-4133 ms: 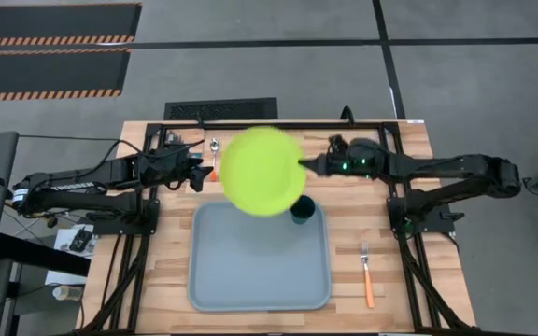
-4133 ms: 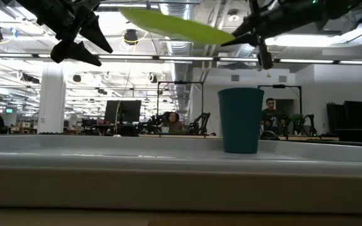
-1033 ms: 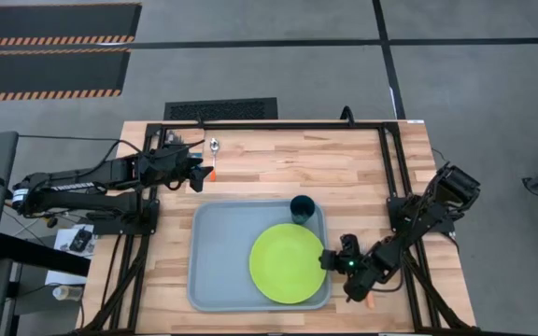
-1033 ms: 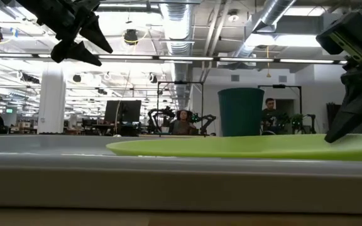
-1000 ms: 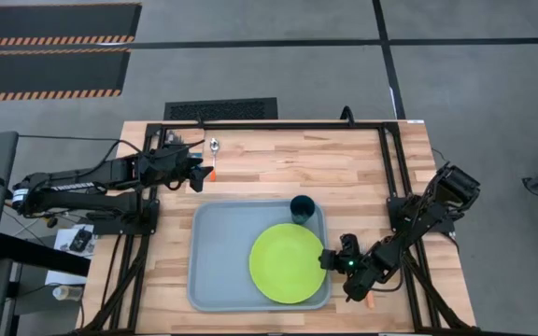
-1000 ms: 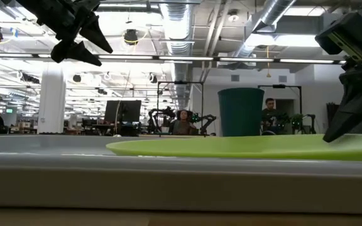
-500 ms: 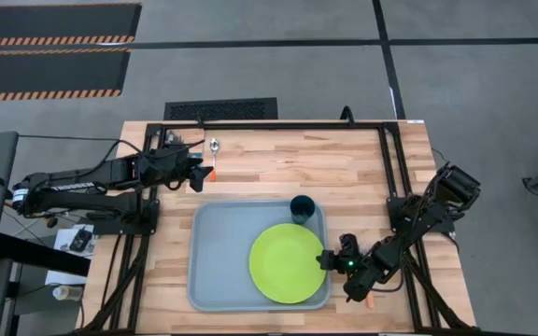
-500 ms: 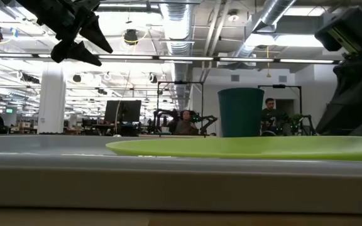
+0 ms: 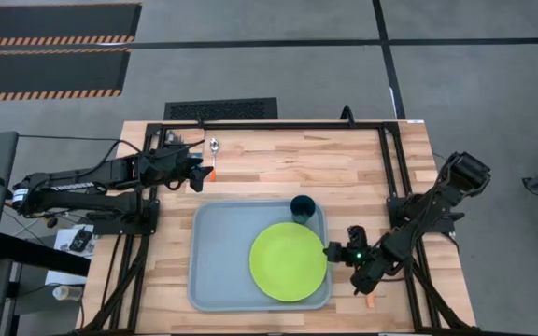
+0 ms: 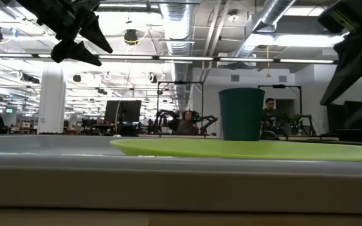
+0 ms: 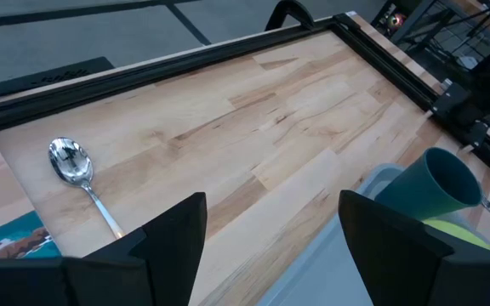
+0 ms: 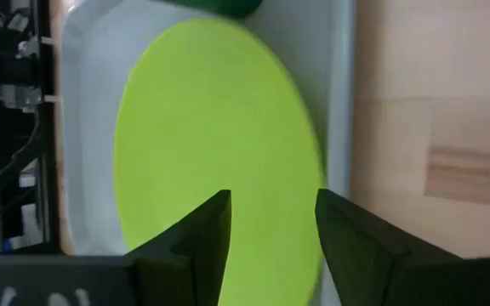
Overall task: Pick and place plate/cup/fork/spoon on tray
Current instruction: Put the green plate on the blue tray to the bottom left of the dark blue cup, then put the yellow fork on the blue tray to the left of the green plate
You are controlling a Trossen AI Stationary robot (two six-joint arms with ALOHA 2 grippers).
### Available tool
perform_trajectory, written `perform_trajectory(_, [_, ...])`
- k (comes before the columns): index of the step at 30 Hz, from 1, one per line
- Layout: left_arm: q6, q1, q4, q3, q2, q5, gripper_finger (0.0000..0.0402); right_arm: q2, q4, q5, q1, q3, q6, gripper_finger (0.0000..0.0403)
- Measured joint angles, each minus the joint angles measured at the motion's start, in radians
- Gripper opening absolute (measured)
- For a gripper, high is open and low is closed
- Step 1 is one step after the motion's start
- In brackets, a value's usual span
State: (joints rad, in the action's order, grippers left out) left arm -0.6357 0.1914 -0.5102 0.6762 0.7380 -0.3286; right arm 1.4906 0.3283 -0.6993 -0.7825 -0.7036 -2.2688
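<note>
A: What could go wrong here?

B: The right gripper (image 9: 332,252) hangs just past the tray's (image 9: 215,280) right rim with its fingers spread and empty, so a low swing could catch the rim or nudge the plate (image 9: 288,262).

A: Where does the plate lie?

B: Flat in the tray's right half, just left of that gripper, with the cup (image 9: 301,207) in the back corner. The fork's handle tip (image 9: 370,301) peeks from under the right arm, so a blind reach could miss it. The spoon (image 11: 82,178) lies on the table by the left gripper (image 11: 262,246), which is also spread and holding nothing.

We see a pale wooden butcher-block table (image 9: 278,173). Directly on it lie a light blue-grey rectangular tray (image 9: 218,257) at the near edge and a small silver-bowled spoon (image 9: 214,149) near the far left corner.
</note>
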Motion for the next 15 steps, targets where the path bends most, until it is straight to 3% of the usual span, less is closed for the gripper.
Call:
perform_trajectory(7, [0.000, 0.000, 0.000, 0.000, 0.000, 0.000, 0.0254, -0.078, 0.119, 0.111, 0.008, 0.000, 0.023, 0.0197])
perform_trajectory(15, [0.000, 0.000, 0.000, 0.000, 0.000, 0.000, 0.0254, -0.144, 0.251, 0.422, 0.008, 0.000, -0.008, 0.0198])
